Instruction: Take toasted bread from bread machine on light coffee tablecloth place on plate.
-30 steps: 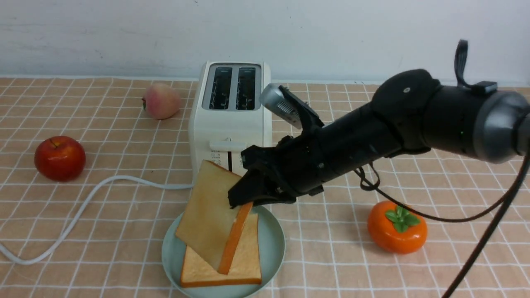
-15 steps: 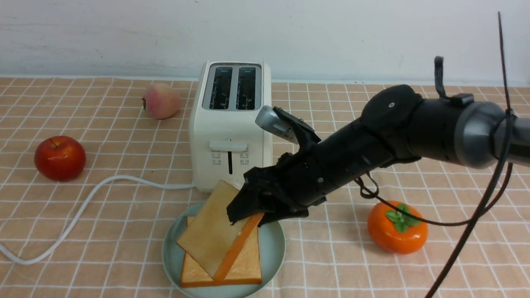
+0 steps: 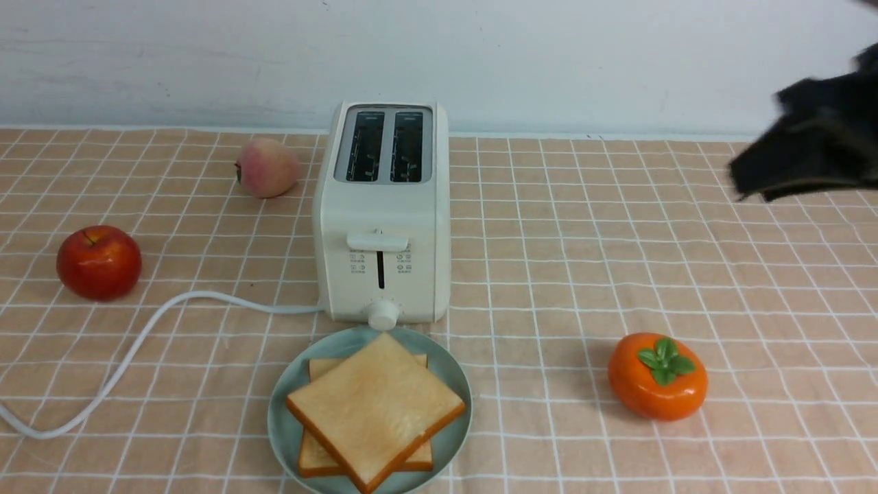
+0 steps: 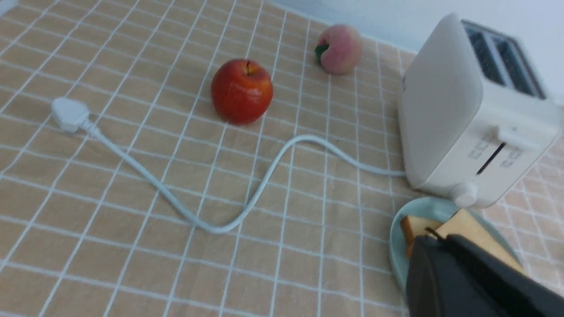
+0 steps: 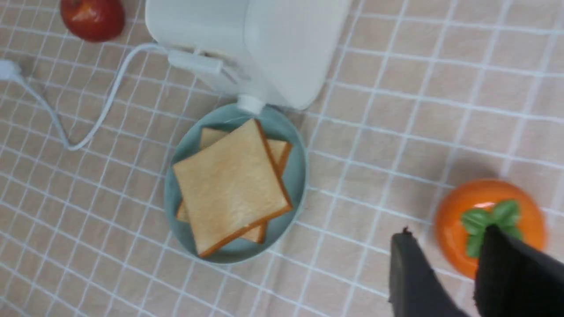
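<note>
Two slices of toasted bread lie stacked on the teal plate (image 3: 280,422): the top slice (image 3: 376,405) lies turned across the lower slice (image 3: 322,367). The cream bread machine (image 3: 381,226) stands just behind the plate on the light coffee tablecloth (image 3: 549,261), both slots empty. My right gripper (image 3: 754,178) is open and empty, raised at the far right; in its wrist view (image 5: 447,231) it hangs over the persimmon, with plate (image 5: 297,167) and toast (image 5: 229,185) far off. My left gripper (image 4: 436,241) looks shut and empty, in front of the plate (image 4: 425,206) and toast (image 4: 467,224).
A red apple (image 3: 99,262) and a peach (image 3: 266,167) lie left of the toaster. An orange persimmon (image 3: 657,376) sits right of the plate. The white cord (image 3: 137,336) curves across the cloth at the left to its plug (image 4: 68,113). A white wall runs behind.
My right gripper has let go of the upper slice, which now lies flat on the lower one. The right arm has pulled away up and to the right.
</note>
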{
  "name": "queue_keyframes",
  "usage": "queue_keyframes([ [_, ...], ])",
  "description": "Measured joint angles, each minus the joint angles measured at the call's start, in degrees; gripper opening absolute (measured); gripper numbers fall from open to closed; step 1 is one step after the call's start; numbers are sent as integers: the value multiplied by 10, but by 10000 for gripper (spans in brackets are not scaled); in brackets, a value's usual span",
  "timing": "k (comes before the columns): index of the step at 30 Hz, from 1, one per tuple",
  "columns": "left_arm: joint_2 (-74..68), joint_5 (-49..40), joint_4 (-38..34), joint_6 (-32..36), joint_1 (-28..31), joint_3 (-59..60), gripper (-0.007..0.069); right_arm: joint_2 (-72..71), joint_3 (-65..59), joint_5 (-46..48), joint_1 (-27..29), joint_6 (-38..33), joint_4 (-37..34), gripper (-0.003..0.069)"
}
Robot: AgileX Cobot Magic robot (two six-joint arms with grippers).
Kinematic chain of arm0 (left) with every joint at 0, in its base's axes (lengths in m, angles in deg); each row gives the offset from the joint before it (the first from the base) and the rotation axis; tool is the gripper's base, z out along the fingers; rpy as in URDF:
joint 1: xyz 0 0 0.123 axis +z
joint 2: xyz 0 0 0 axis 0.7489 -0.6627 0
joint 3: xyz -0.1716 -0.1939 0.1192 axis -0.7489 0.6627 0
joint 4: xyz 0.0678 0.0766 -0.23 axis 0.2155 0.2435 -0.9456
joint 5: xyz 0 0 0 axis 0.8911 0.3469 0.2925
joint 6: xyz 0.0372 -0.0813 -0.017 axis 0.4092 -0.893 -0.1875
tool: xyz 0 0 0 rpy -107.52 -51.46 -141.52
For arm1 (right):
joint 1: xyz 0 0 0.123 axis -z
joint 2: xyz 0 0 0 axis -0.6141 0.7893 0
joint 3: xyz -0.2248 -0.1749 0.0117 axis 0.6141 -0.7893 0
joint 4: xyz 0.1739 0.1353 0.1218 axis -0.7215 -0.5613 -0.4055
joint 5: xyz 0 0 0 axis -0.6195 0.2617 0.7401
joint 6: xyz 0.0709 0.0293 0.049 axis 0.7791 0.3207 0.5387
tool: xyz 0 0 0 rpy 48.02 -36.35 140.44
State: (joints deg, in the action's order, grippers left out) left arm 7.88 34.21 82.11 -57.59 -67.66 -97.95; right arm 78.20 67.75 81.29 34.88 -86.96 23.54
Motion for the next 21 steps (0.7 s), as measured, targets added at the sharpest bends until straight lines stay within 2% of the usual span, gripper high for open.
queue_keyframes([
  [1, 0, 48, 0, -2, 0, 0, -13, -70, 1, 11, 27, 9, 33, 45],
  [2, 0, 48, 0, -2, 0, 0, -13, -78, 1, 11, 29, 10, 37, 36],
  [3, 0, 82, -1, -3, 0, 0, -13, -124, 1, 13, 44, 18, 65, -4],
  [4, -1, 107, -3, -4, 0, 0, -13, -163, -2, 10, 54, 24, 84, -14],
  [7, -6, 169, -12, -4, 0, 0, -13, -286, -37, -27, 72, 47, 125, -18],
  [11, -30, 220, -20, -4, 0, 0, -13, -462, -167, -167, 78, 80, 145, -17],
  [12, -33, 222, -20, -4, 0, 0, -13, -470, -184, -175, 78, 81, 145, -17],
  [13, -53, 230, -22, -4, 0, 0, -13, -546, -266, -258, 78, 93, 147, -13],
  [14, -68, 234, -25, -4, 0, 0, -13, -583, -328, -302, 78, 98, 147, -9],
  [21, -108, 240, -38, -4, 0, 0, -12, -627, -488, -433, 78, 100, 149, 2],
])
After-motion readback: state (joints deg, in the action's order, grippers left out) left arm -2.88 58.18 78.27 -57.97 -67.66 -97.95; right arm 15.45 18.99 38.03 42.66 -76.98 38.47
